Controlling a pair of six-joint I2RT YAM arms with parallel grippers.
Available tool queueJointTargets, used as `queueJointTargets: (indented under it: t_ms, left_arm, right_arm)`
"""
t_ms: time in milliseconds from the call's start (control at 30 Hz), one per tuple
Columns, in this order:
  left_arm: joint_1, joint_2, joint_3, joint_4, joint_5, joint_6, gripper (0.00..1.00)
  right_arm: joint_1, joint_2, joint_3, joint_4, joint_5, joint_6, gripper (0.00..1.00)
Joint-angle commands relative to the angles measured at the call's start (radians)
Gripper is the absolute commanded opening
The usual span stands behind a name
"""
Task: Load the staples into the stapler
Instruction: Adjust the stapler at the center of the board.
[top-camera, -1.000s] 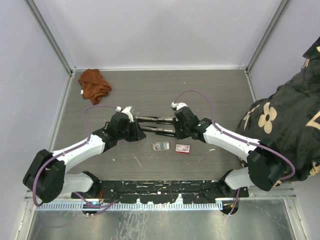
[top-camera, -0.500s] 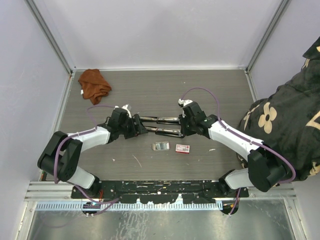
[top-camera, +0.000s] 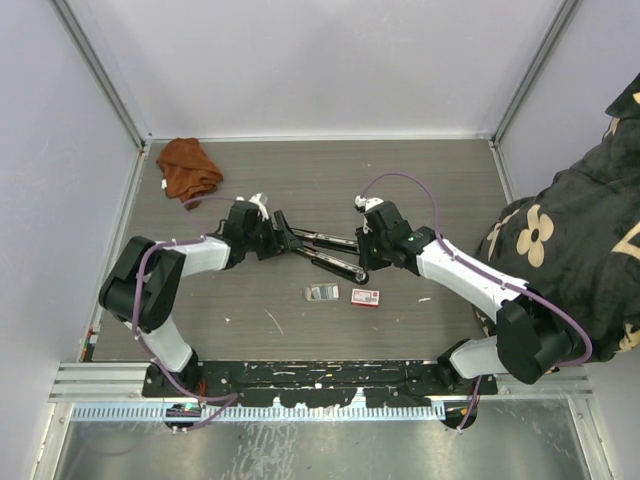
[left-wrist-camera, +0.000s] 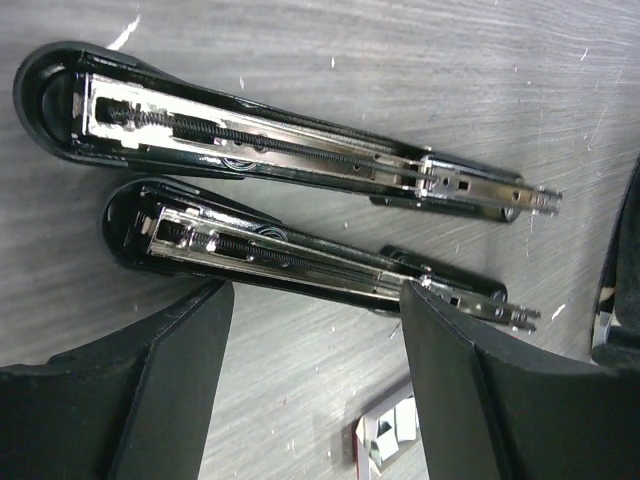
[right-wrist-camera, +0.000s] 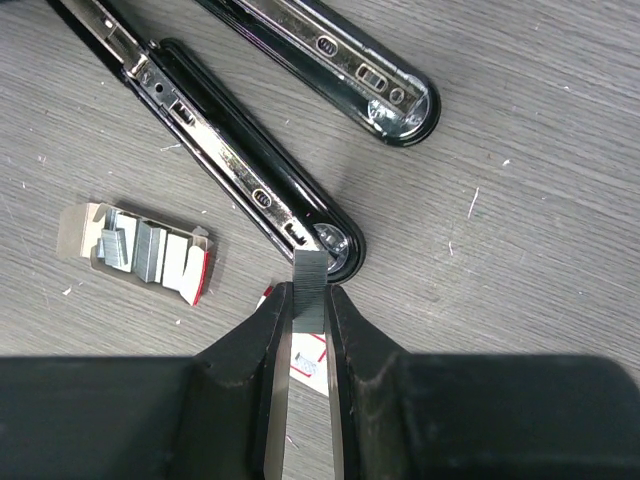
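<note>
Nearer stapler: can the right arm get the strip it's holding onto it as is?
Probably yes. The right gripper, shut on the staple strip, sits right at the rounded end of the nearer stapler, nothing between.

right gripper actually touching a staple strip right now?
Touching. The right wrist view shows the right gripper with both jaws pressed against the staple strip, no gap either side.

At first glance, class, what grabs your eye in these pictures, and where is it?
Two opened black staplers lie side by side mid-table, their metal channels bared. The right claw pinches a staple strip at the rounded end of the nearer stapler; an orange cloth sits far left.
</note>
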Motion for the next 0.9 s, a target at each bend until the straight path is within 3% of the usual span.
queueJointTargets:
  t_ms: [0,467,700,867]
  left_arm:
    - [0.014,0.064,0.075,0.021,-0.008,0.074,0.70]
    - [0.016,0.227,0.247,0.023,0.074,0.187,0.70]
    - [0.016,0.143,0.212,-0.047,0.036,0.217,0.74]
    - [0.023,0.042,0.158,-0.076,-0.003,0.231,0.84]
  right_arm:
    - [-0.002,-0.026,0.053,-0.017,-0.038,-0.015,0.16]
    - [0.014,0.097,0.178,-0.175,-0.153,-0.102,0.16]
    - [0.070,0.181,0.268,-0.281,-0.148,-0.104,0.16]
    - [0.097,0.220,0.301,-0.328,-0.134,-0.091,0.16]
